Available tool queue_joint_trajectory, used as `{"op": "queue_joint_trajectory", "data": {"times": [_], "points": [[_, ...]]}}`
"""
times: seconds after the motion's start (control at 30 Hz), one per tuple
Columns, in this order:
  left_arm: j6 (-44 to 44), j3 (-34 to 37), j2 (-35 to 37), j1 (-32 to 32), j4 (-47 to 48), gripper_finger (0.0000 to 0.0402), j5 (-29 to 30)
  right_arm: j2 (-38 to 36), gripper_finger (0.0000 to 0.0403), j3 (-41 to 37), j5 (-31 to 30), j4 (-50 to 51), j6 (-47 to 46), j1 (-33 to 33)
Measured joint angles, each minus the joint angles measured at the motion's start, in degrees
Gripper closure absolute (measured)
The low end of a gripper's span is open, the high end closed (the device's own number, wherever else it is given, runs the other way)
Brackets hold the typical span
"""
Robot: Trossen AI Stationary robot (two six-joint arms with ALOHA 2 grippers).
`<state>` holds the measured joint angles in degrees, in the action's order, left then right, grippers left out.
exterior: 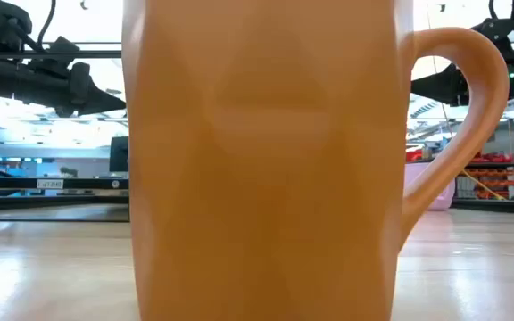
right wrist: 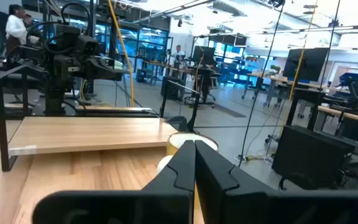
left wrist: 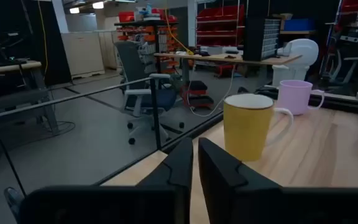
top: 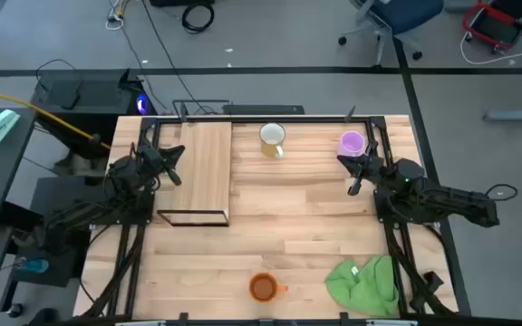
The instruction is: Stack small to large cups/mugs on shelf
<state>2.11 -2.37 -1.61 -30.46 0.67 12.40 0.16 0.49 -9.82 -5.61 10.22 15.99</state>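
Note:
The shelf (top: 205, 172), a light-wood plank on a black wire frame, stands on the table's left half. The pale yellow mug (top: 273, 138) and the light purple mug (top: 352, 143) stand upright near the far edge. The orange mug (top: 263, 287) stands at the near edge and fills the low view (exterior: 266, 160). My left gripper (top: 174, 163) is shut and hovers at the shelf's left edge; its wrist view looks toward the yellow mug (left wrist: 247, 127) and the purple mug (left wrist: 296, 96). My right gripper (top: 355, 177) is shut, just on the near side of the purple mug.
A crumpled green cloth (top: 365, 282) lies at the near right corner of the table. Black frame rails (top: 397, 235) run along the left and right table edges. Bare wood lies between the shelf and the right arm. A person (right wrist: 14, 28) stands far off in the room.

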Motion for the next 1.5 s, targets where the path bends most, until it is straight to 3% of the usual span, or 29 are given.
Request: {"op": "queue_joint_trajectory", "data": {"times": [1.5], "points": [[-0.01,0.00,0.01,-0.01,0.00,0.0369,0.00,0.01,0.0391,-0.01,0.00,-0.01,-0.01,-0.01]]}}
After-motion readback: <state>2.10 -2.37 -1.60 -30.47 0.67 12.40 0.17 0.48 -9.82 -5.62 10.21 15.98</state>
